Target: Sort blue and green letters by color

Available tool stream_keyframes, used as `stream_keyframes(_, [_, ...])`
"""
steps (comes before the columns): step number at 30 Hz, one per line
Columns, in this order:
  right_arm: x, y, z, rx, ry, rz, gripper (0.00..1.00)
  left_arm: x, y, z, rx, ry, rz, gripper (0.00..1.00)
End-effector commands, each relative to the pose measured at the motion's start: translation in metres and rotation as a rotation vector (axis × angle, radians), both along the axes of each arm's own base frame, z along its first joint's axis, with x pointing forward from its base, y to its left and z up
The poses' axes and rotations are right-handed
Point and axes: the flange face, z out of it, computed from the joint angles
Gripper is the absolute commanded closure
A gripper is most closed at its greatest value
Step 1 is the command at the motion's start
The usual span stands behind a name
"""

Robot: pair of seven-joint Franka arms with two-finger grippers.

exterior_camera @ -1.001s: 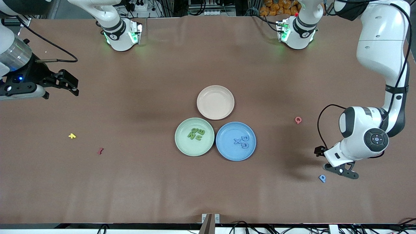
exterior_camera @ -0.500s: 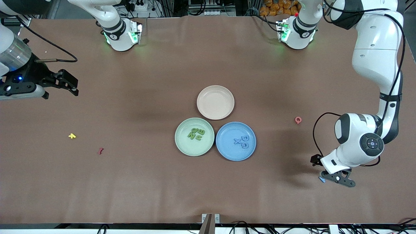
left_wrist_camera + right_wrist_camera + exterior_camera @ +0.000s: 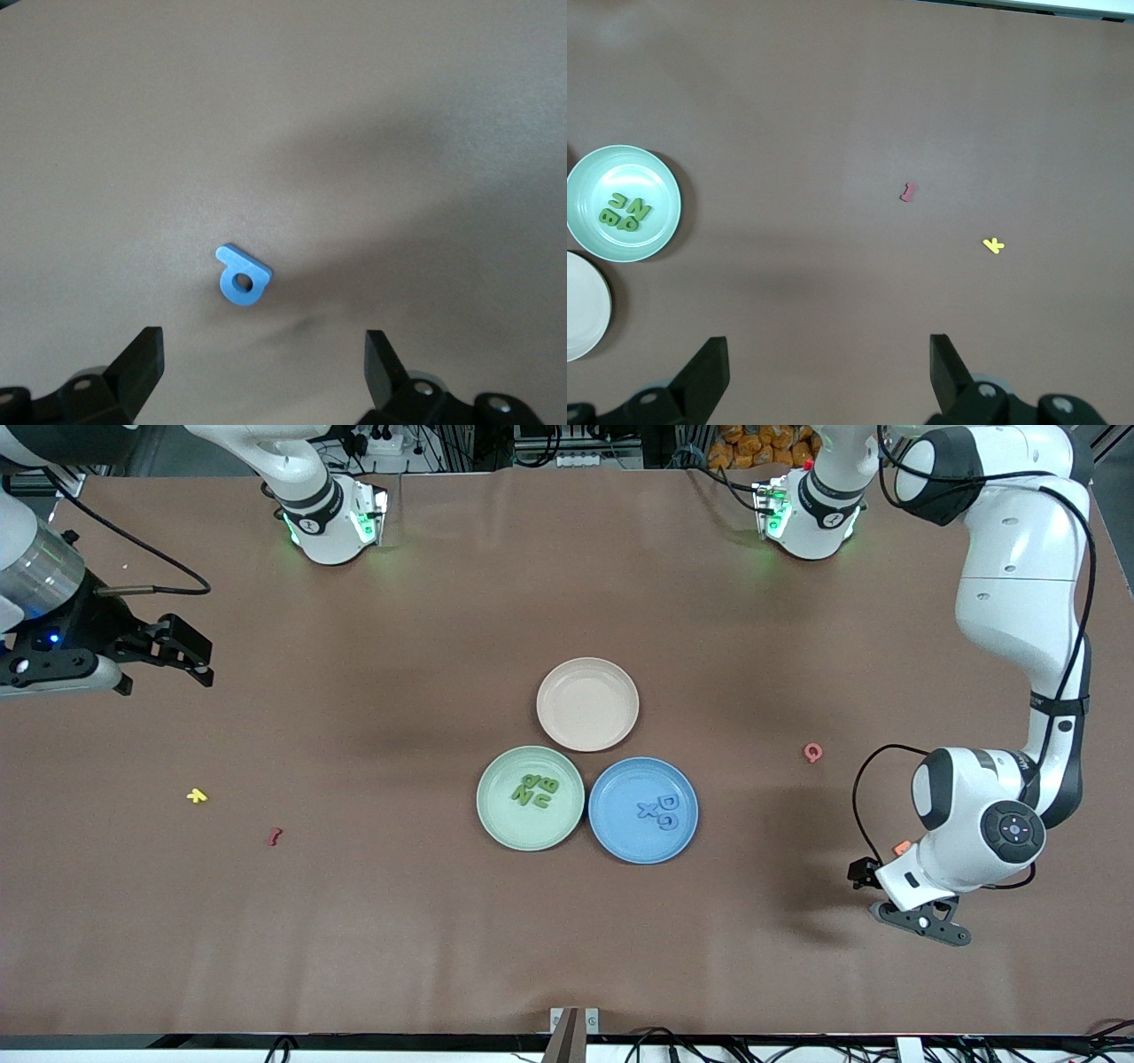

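Several green letters (image 3: 535,789) lie in the green plate (image 3: 489,819). Blue letters X, G and D (image 3: 660,811) lie in the blue plate (image 3: 620,834). A blue P (image 3: 241,276) lies flat on the table; in the front view the left arm's hand hides it. My left gripper (image 3: 921,923) hangs over that P, open and holding nothing, with the P just ahead of its fingertips (image 3: 142,363) in the left wrist view. My right gripper (image 3: 199,660) waits open and holding nothing over the right arm's end of the table.
An empty beige plate (image 3: 587,703) sits farther from the front camera than the two colored plates. A pink Q (image 3: 812,753) and an orange letter (image 3: 901,848) lie near the left arm. A yellow letter (image 3: 197,795) and a dark red letter (image 3: 274,836) lie toward the right arm's end.
My left gripper has moved over the blue P, which it now covers in the front view. The orange letter has come into view. The right arm has not moved.
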Motion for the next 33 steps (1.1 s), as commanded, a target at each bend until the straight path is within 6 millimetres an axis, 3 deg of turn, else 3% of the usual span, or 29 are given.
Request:
stream_keyframes(1, [0.005,-0.002,0.004,0.01,-0.002,0.001,0.0,0.013,0.001,-0.006,-0.004,-0.049,-0.006,0.0])
stream_keyframes(19, [0.005,-0.002,0.003,0.012,0.0,-0.002,0.0,0.023,-0.011,-0.011,-0.063,-0.148,0.029,0.0])
stream_keyframes(33, [0.006,-0.001,0.001,0.022,0.008,-0.002,0.0,0.02,0.014,-0.039,-0.064,-0.135,0.053,0.0])
